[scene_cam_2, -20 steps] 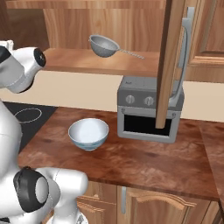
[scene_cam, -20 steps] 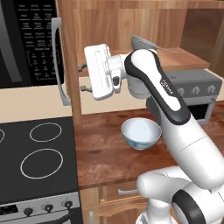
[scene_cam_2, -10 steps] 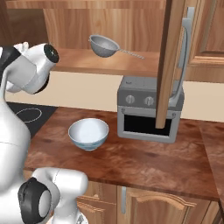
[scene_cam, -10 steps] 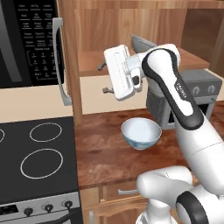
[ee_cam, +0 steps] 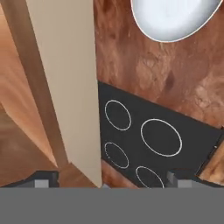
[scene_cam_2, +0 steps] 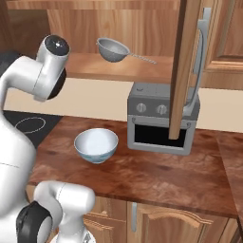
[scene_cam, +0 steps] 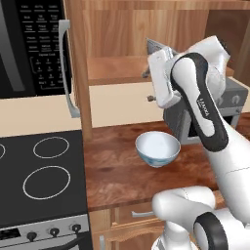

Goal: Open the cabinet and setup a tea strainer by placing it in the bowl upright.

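The cabinet stands open, both doors swung out edge-on, the right door hanging over the toaster oven. The grey mesh tea strainer rests on the shelf, its thin handle pointing right; in the left base view my arm covers most of the tea strainer. On the counter below sits the white bowl, empty. My gripper is open and holds nothing. It hovers in front of the shelf edge, above the bowl, with the strainer just behind and above the hand.
A grey toaster oven stands on the wooden counter right of the bowl. The black microwave hangs left of the left cabinet door, over the black stove.
The arm has swung right, away from the left door, and the hand now sits in front of the open shelf. The jaws have stayed open.
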Robot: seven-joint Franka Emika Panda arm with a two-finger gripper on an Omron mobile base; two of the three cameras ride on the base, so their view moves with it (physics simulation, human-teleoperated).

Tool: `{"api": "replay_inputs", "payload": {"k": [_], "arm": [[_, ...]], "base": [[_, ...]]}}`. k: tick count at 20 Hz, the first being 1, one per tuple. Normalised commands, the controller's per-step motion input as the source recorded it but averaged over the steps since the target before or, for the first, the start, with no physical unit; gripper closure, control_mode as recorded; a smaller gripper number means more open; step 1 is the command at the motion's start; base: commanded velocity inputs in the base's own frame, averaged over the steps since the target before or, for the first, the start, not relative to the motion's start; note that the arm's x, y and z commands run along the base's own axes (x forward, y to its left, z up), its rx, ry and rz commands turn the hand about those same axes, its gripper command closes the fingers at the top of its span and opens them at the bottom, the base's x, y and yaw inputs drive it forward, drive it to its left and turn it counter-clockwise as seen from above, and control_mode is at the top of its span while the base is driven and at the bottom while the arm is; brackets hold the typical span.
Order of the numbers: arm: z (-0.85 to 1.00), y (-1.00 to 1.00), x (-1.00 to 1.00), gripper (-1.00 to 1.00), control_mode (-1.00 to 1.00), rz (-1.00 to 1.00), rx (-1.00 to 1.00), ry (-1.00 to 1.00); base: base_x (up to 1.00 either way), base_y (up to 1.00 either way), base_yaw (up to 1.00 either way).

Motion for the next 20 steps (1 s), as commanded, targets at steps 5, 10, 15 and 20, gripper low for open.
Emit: {"api": "replay_inputs", "payload": {"k": [5,10,15,20], "arm": [[-0.09,-0.99,0.43,-1.0,-1.0,-0.34,-0.42,0.0],[-0.21,-1.0,0.53,-1.0,-1.0,-0.32,-0.43,0.0],[-0.28,-1.0,0.59,-1.0,-1.0,-0.36,-0.43,0.0],[-0.15,-1.0,0.35,-1.0,-1.0,-0.16,-0.35,-0.01]], "base": [[0.0,0.0,0.0],[0.0,0.0,0.0],[0.0,0.0,0.0],[0.0,0.0,0.0]]}}
